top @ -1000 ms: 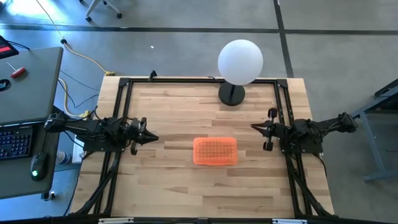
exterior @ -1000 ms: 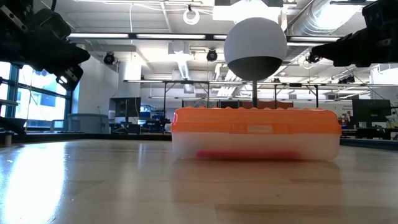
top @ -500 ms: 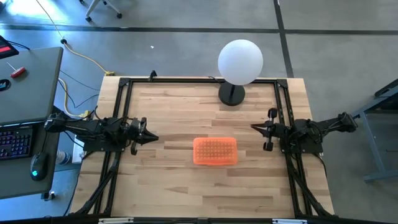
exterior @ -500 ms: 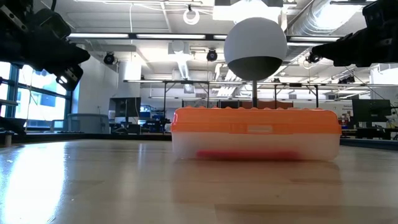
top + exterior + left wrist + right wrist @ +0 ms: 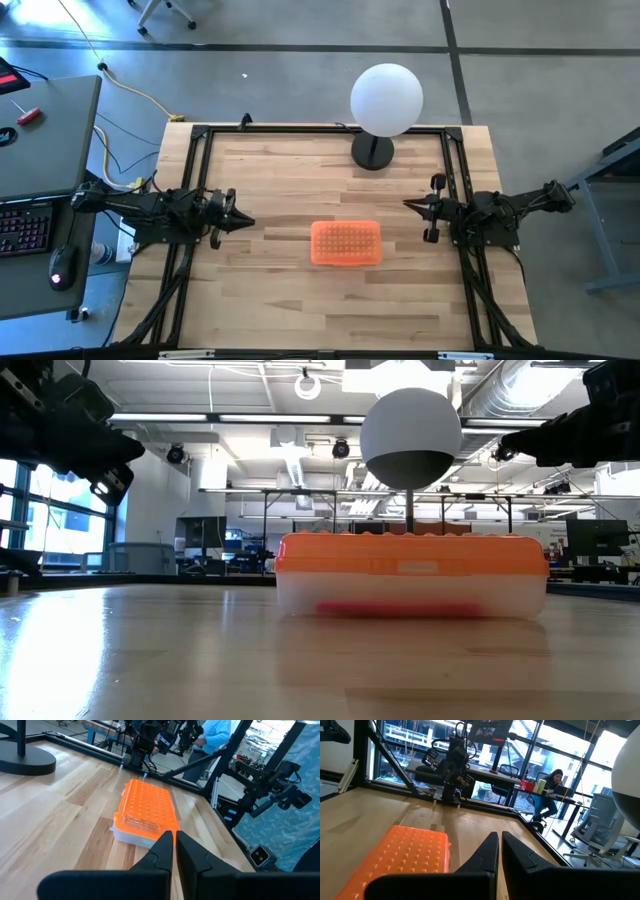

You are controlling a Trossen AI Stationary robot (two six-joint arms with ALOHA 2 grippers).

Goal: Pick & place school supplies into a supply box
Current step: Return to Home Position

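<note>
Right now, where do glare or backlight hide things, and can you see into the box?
Low view: a pale sheen lies on the table at left; the box has a cloudy wall, and only a pink-red streak shows through. Right wrist view: bright windows backlight the left arm. High view: even light, no glare.

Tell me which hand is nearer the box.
Right. The right hand sits just off the right end of the box; the left hand is farther off its left end.

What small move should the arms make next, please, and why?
Probably just park both arms: the supply box sits shut under its orange lid, and the left gripper and right gripper are both well clear of it, at opposite sides of the table.
</note>
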